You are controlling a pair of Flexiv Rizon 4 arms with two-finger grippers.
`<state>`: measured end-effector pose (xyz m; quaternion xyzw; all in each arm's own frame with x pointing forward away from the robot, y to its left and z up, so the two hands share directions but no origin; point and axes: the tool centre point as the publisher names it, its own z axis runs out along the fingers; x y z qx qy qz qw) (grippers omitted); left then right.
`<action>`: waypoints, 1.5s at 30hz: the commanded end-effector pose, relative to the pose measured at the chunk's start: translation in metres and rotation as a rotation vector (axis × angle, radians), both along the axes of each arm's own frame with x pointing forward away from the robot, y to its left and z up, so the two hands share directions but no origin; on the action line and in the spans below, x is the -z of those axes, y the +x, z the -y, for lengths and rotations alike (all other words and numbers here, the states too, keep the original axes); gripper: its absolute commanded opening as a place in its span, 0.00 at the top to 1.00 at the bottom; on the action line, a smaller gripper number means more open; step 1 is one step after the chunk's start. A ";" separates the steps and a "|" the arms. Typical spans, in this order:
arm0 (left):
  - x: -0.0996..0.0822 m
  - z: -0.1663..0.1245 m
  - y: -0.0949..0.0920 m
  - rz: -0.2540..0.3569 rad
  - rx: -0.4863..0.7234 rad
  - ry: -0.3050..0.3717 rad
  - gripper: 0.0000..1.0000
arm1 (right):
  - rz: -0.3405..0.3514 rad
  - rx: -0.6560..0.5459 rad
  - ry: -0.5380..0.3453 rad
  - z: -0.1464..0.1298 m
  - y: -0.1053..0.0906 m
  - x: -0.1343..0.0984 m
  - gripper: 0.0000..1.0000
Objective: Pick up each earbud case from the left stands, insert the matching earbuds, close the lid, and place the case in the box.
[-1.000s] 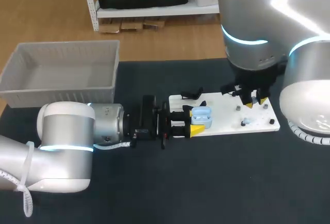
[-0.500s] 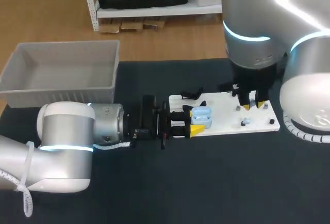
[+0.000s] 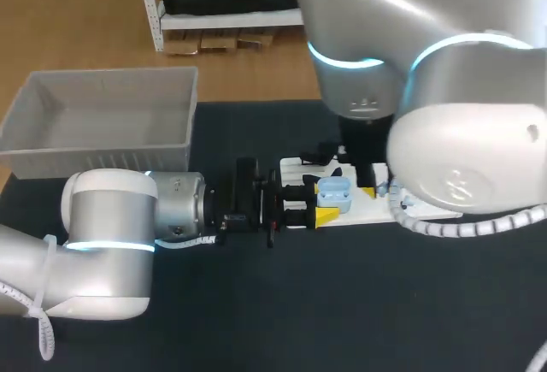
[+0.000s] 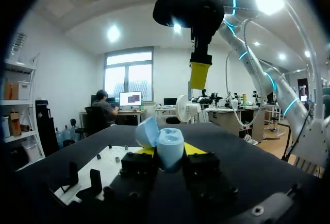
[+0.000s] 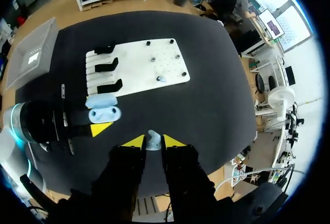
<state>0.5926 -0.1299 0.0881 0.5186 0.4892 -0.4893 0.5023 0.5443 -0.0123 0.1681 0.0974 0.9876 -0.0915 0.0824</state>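
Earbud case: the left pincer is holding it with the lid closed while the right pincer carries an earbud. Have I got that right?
Not quite. The lid of the earbud case is open, not closed. The right wrist view shows it tipped back off the body. The rest stands: the left pincer holds the case, and the right pincer carries an earbud.

Left arm (image 3: 111, 244): fat rounded links, white shell over brushed silver, thin cyan light ring at the joint. Left coiled cable (image 3: 192, 241), white, along the wrist. White strap (image 3: 40, 304) round the lower link. Black wrist block and black jaws with yellow wedge tips. Screw heads (image 4: 252, 211) in the black mount. Right arm (image 3: 410, 73): same silver-and-white build, cyan ring. Right coiled cable (image 3: 444, 228), white.
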 end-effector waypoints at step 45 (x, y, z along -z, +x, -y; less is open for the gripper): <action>0.000 0.000 0.001 -0.001 0.002 -0.002 1.00 | -0.021 0.302 0.026 -0.053 0.024 0.013 1.00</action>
